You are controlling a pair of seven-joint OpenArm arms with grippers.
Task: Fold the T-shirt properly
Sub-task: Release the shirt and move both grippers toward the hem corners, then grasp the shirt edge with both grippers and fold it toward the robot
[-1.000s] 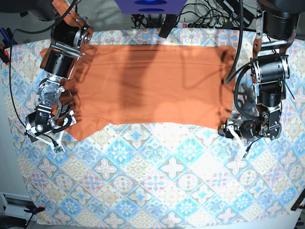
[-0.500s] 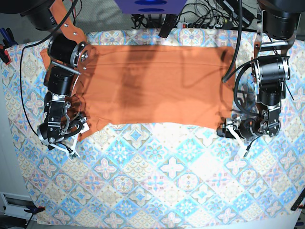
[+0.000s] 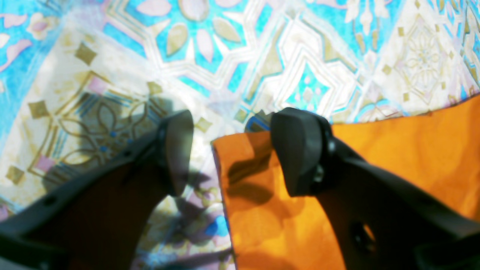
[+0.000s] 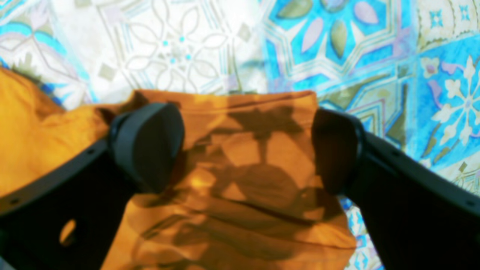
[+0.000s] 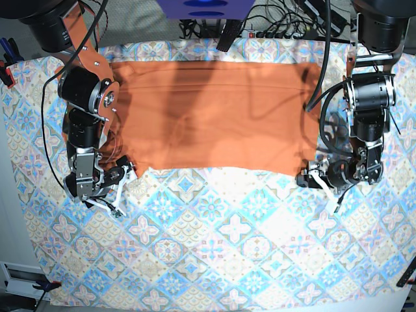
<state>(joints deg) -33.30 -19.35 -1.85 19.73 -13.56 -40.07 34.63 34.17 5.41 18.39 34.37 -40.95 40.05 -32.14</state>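
Note:
The orange T-shirt [image 5: 208, 117] lies spread flat across the far half of the table. My left gripper [image 5: 309, 179] is at its near corner on the base view's right. In the left wrist view this gripper [image 3: 230, 150] is open, the shirt's corner [image 3: 255, 195] lies between the fingers, and one finger [image 3: 296, 153] is over the cloth. My right gripper [image 5: 119, 190] is at the shirt's near corner on the other side. It [image 4: 247, 146] stands wide open, low over a creased flap of the shirt [image 4: 240, 176] that fills the gap between its fingers.
A blue-and-pink patterned tablecloth [image 5: 234, 247] covers the whole table. Cables [image 5: 286, 29] and a blue-purple device [image 5: 207, 8] sit behind the table's far edge. Both arms' upper links rise at the shirt's two short sides.
The right arm has swung toward the table's front and inward, bringing its gripper to the shirt's near corner. The left gripper has stayed at its corner.

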